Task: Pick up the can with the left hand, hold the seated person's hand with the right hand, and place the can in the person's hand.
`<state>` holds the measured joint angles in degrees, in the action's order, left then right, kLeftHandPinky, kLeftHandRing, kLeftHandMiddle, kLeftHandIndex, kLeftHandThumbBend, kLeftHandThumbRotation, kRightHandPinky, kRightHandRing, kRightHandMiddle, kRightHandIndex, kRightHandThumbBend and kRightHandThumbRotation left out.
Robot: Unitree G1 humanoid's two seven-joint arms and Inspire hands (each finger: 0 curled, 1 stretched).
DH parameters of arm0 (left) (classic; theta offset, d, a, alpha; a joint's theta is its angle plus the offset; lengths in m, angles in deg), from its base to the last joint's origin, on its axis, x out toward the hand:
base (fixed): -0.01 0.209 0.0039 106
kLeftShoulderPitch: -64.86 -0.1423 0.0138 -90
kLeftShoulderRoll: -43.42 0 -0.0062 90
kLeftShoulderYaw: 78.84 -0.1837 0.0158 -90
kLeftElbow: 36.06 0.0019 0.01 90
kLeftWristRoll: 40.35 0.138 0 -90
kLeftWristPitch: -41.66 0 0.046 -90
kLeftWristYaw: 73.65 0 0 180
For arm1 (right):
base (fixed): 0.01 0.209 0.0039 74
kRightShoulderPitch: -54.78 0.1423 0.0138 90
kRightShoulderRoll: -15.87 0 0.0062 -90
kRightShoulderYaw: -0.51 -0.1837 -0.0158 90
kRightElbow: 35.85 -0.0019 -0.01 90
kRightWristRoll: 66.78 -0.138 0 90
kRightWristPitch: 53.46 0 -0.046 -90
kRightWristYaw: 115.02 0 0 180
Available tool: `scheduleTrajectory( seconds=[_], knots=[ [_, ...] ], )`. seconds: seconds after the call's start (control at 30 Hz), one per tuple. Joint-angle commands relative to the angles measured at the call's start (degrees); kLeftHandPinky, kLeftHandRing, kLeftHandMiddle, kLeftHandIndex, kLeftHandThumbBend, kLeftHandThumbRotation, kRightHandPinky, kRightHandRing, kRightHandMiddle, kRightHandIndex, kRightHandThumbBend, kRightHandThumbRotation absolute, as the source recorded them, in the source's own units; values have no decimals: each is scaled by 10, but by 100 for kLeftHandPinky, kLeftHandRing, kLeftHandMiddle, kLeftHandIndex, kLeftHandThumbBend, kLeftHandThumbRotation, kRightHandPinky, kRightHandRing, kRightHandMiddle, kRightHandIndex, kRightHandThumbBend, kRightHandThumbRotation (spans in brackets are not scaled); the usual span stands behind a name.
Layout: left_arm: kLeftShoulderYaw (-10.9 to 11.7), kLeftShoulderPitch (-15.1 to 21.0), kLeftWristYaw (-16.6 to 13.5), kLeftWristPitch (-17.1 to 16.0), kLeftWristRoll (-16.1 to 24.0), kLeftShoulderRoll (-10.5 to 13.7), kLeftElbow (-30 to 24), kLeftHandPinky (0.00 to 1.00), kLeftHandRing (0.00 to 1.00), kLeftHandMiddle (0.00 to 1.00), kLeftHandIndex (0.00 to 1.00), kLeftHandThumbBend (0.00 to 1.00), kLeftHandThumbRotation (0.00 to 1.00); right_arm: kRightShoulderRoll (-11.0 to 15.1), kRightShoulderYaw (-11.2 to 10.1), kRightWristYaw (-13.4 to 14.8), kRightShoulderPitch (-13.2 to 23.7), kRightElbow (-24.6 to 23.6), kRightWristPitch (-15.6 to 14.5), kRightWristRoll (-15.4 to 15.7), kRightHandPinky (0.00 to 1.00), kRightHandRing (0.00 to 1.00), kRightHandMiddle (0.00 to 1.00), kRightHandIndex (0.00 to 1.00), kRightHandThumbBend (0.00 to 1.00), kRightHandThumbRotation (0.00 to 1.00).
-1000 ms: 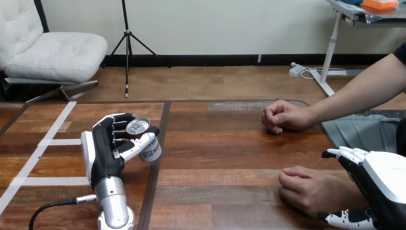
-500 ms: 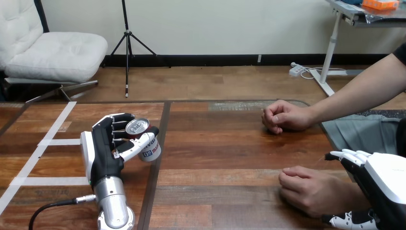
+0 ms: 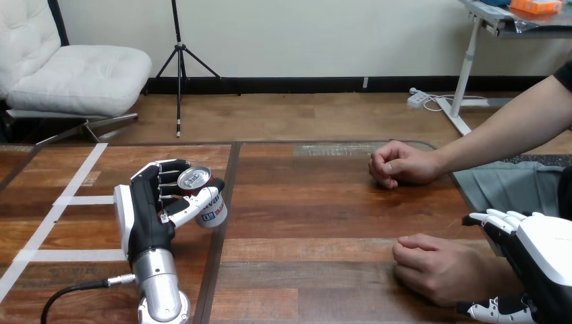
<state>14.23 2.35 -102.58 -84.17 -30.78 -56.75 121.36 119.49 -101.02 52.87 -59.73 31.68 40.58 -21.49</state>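
A silver-topped can (image 3: 204, 197) is held slightly tilted above the wooden table (image 3: 317, 209) at the left, and my left hand (image 3: 145, 216) is shut on it, fingers behind it and thumb across its front. My right hand (image 3: 546, 256) is at the lower right edge, open. Its fingers (image 3: 500, 218) reach over the person's wrist and its thumb (image 3: 496, 310) lies below it, neither curled round it. The person's near hand (image 3: 438, 266) rests loosely fisted, palm down, on the table. The person's far hand (image 3: 401, 164) lies fisted near the table's back right.
White tape strips (image 3: 67, 202) mark the table's left part. A dark seam (image 3: 222, 229) runs front to back just right of the can. Bare wood lies between the can and the person's hands.
My right hand has drifted slightly right and down beside the person's wrist. The left hand, the can and the person's hands have stayed put.
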Motion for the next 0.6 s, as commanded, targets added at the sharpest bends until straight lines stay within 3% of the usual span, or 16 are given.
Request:
scheduleTrajectory(
  seconds=[0.0,0.57],
  knots=[
    [0,45,-3,-19,2,0,-26,44,51,53,53,65,0,22,2,2,37,-2,-1,4,100,93,91,85,80,20],
    [0,44,1,-16,0,0,-29,45,51,54,53,64,0,27,7,-4,44,8,-9,16,100,94,92,85,79,19]
  ],
)
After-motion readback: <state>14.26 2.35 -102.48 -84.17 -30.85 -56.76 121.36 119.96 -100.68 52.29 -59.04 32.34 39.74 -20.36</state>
